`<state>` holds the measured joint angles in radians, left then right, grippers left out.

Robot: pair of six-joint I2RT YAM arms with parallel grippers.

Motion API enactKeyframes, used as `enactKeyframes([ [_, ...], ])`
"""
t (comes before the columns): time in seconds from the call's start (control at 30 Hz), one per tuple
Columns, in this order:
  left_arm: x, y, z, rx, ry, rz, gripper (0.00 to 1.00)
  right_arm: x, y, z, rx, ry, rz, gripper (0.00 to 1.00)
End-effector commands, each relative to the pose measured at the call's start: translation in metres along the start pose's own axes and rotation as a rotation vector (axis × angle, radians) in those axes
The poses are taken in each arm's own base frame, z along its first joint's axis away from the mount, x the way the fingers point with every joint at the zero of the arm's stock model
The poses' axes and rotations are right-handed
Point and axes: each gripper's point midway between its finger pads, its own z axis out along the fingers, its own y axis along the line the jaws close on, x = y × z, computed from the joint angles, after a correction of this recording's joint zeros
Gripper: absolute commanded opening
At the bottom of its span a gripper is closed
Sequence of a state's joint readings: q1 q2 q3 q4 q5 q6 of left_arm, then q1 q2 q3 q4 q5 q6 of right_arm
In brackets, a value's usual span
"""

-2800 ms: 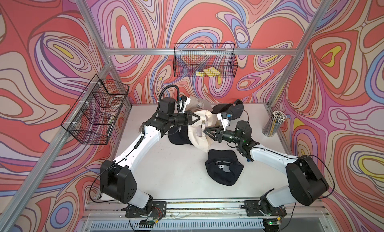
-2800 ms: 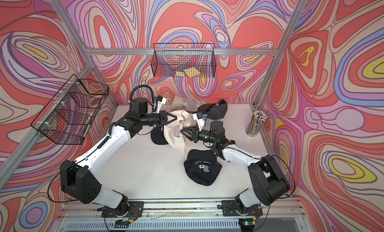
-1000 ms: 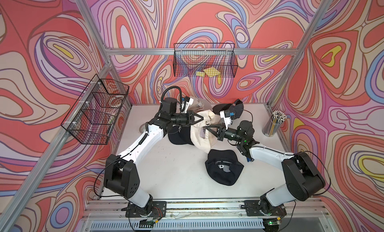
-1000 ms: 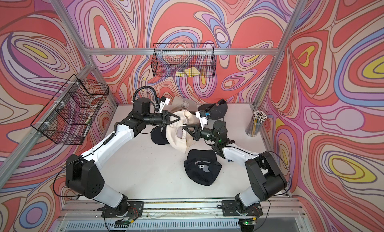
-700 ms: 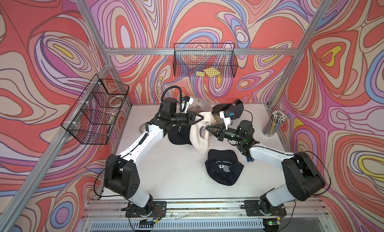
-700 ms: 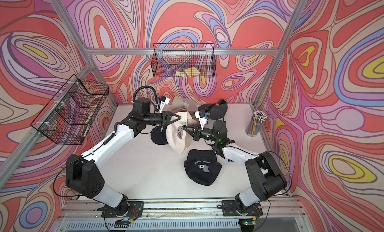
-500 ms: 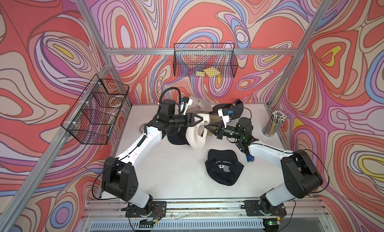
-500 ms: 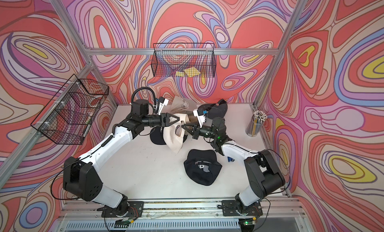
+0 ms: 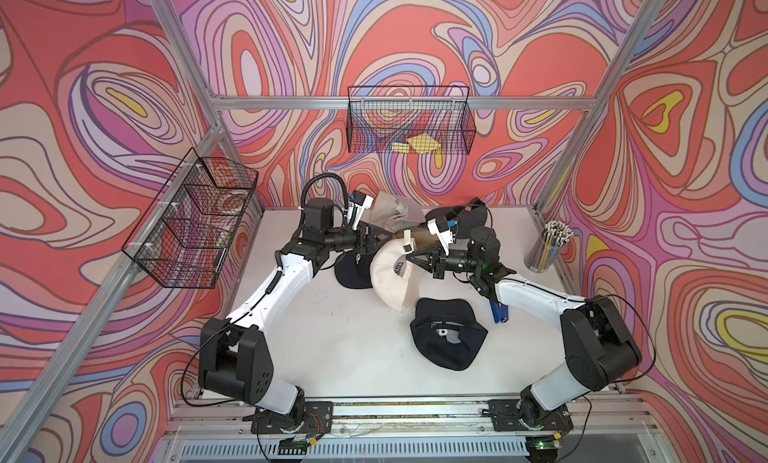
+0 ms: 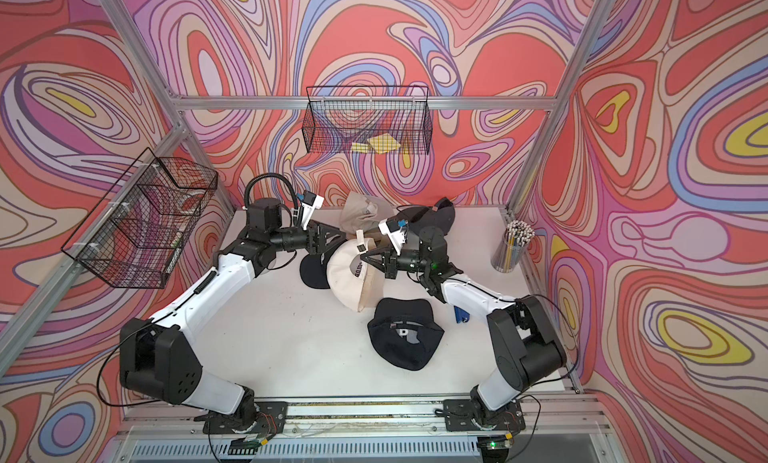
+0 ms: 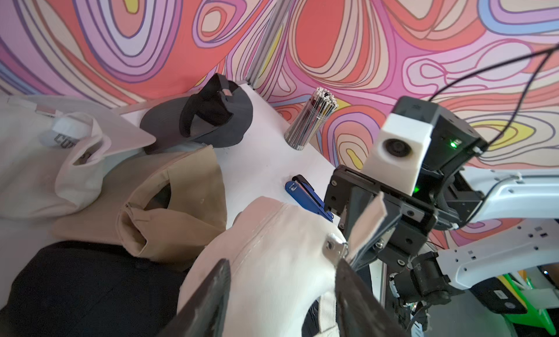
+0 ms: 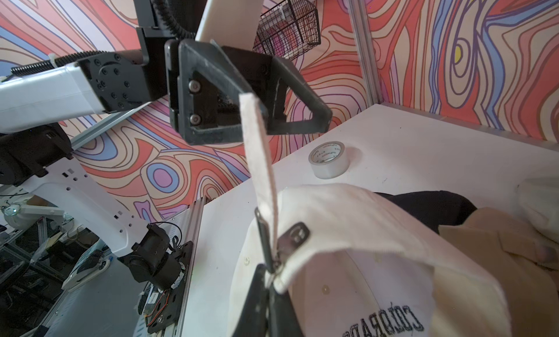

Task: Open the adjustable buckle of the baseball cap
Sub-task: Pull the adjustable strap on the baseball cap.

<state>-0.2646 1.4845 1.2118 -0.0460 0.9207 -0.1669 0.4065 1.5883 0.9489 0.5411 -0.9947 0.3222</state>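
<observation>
The right gripper is pinched shut on the cream cap's rear band at the metal buckle. The strap stands up from there toward the left gripper, whose jaws are parted and hold nothing. The cap sits mid-table with its brim toward the front edge.

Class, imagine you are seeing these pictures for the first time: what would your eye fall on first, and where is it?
The swirling red, pink and purple walls all around the cell strike first. Next, mid-table, comes the cream cap: the right hand pinches it at the buckle, its strap standing free before the open left hand. A navy cap lies upside down nearer the front edge.
</observation>
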Motion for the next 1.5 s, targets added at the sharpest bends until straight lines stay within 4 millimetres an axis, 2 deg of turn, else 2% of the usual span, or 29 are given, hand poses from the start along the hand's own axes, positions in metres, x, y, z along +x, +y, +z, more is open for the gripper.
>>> enactKeyframes([
  [0.0,-0.008,-0.031,-0.011,0.101,-0.079,0.261,0.59,-0.005,0.004,0.002,-0.039,0.012,-0.012,0.0],
  [0.07,-0.007,-0.036,-0.015,0.1,-0.114,0.334,0.62,-0.004,0.005,0.002,-0.048,0.018,-0.009,0.0],
  [0.2,-0.002,-0.044,-0.021,0.103,-0.137,0.458,0.61,-0.001,0.01,0.002,-0.079,0.037,-0.008,0.0],
  [0.33,0.006,-0.041,-0.018,0.095,-0.128,0.511,0.6,0.0,0.014,0.001,-0.099,0.05,-0.002,0.0],
  [0.6,0.029,-0.048,-0.012,0.153,-0.054,0.597,0.59,0.005,0.018,0.001,-0.128,0.071,0.013,0.0],
  [0.83,0.044,-0.045,-0.003,0.177,-0.001,0.598,0.59,0.008,0.023,0.003,-0.169,0.086,0.017,0.0],
  [1.07,0.046,-0.043,0.006,0.174,0.006,0.591,0.58,0.011,0.03,0.004,-0.2,0.096,0.006,0.0],
  [1.47,0.053,-0.049,0.01,0.222,0.012,0.609,0.6,0.016,0.036,0.007,-0.244,0.117,0.018,0.0],
])
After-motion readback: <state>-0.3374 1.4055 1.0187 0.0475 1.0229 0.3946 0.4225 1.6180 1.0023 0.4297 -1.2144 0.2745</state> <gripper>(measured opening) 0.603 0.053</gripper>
